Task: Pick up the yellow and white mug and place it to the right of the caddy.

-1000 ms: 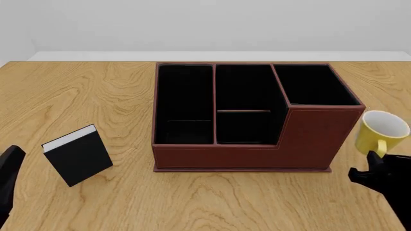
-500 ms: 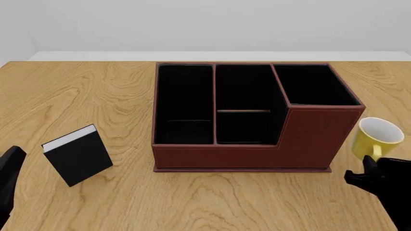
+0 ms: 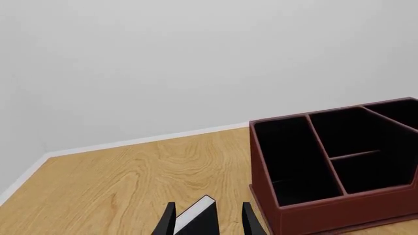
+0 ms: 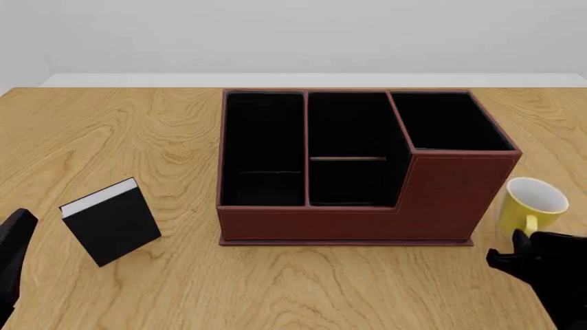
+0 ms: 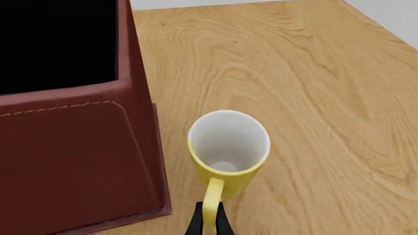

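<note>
The mug (image 4: 533, 205) is a small round cup, glossy yellow outside and plain white inside, with a thin yellow loop handle. It stands upright just to the right of the caddy (image 4: 358, 165), near that box's front right corner and a little apart from its wall. In the right wrist view the mug (image 5: 228, 149) shows its open mouth, its white bottom, and its handle pointing back toward the camera.

The right gripper (image 5: 208, 219) has its two thin black fingers closed narrowly on the handle, one on each side of the loop. In the front view the right gripper (image 4: 524, 251) is a dark shape just in front of the mug.

The caddy is a large box in reddish-brown leather-look material with pale stitching along its edges, a stepped front and matt black lining. Its compartments are rectangular, divided by thin walls.

A small black book (image 4: 111, 221) with white page edges stands tilted well to the left of the caddy on the table (image 4: 137, 130), which has a light wood grain.

The left gripper (image 3: 207, 221) has its fingers spread apart, holding nothing, the book seen between them.
</note>
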Controlling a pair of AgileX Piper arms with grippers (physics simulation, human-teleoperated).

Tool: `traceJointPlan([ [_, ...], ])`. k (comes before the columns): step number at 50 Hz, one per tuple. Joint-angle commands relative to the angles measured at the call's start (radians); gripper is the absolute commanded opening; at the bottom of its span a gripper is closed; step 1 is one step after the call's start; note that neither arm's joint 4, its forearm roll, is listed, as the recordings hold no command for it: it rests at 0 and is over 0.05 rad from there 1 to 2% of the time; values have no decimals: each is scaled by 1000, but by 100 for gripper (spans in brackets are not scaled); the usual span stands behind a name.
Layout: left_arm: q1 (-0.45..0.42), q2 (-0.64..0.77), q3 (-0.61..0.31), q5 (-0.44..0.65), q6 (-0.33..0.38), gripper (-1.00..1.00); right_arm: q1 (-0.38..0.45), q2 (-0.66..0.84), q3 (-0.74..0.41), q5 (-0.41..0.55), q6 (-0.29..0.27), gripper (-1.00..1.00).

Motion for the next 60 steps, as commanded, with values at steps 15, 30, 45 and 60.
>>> traceJointPlan([
  [15, -3, 0, 0, 1, 0, 100, -9, 105, 13, -103, 13, -100],
  [30, -3, 0, 5, -1, 2, 100, -6, 192, 0, -152, 20, -100],
  [45, -5, 0, 6, -1, 2, 100, -7, 212, -4, -152, 19, -100],
  [60, -4, 0, 2, 1, 5, 100, -9, 246, -18, -152, 28, -100],
])
